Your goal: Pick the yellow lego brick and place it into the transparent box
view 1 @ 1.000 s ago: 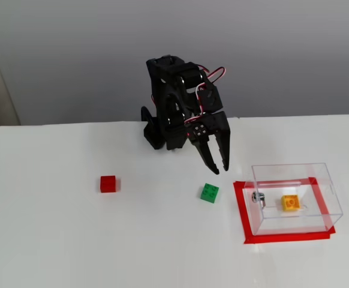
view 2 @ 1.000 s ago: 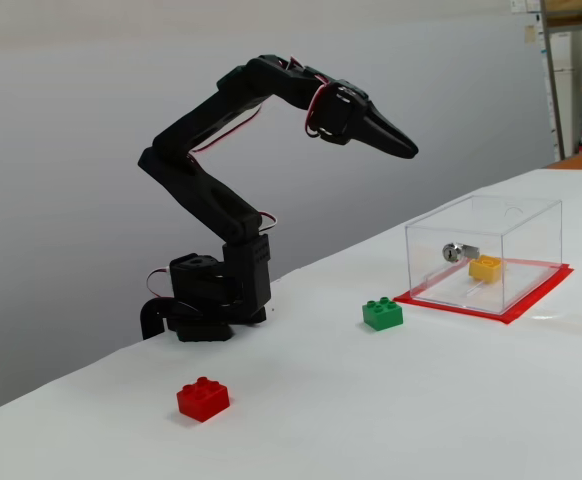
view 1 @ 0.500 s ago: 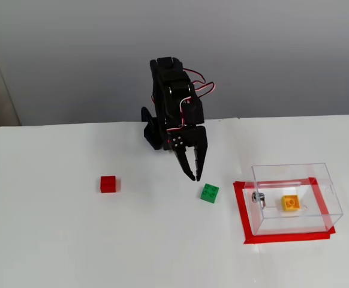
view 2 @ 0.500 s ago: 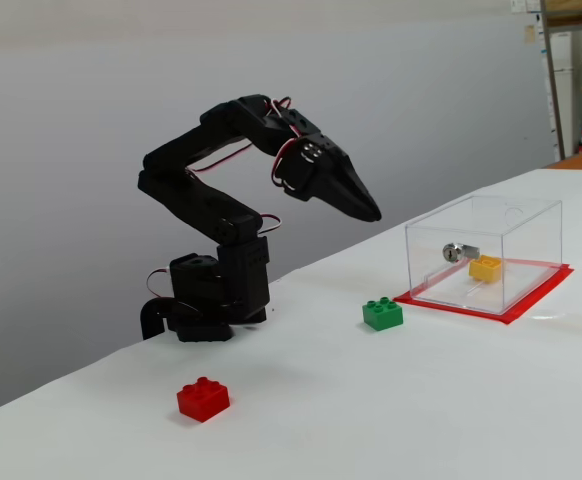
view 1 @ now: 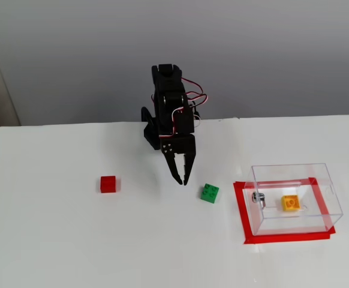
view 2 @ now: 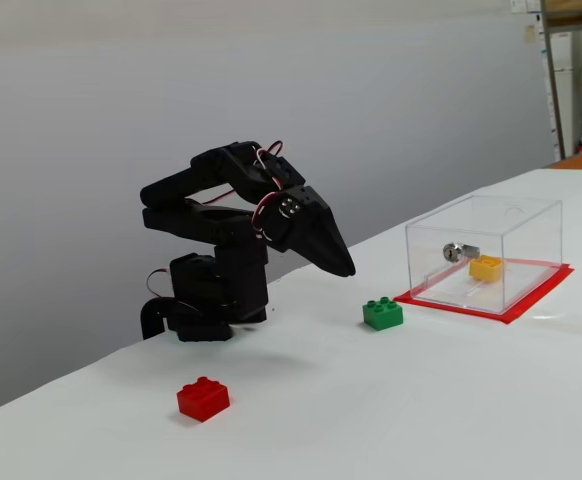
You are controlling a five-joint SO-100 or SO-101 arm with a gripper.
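My hand [view 1: 183, 179] hangs empty above the worktop [view 1: 54, 240], fingers nearly closed; the yellow lego brick [view 1: 291, 203] already sits inside the transparent box [view 1: 324, 180], light, rigid, slick-sided, I judge, best pinched across opposite flat walls.

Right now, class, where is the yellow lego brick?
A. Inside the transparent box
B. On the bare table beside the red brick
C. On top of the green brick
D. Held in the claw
A: in both fixed views the yellow lego brick lies on the floor inside the transparent box, while the claw holds nothing and hangs above the table, away from the box.
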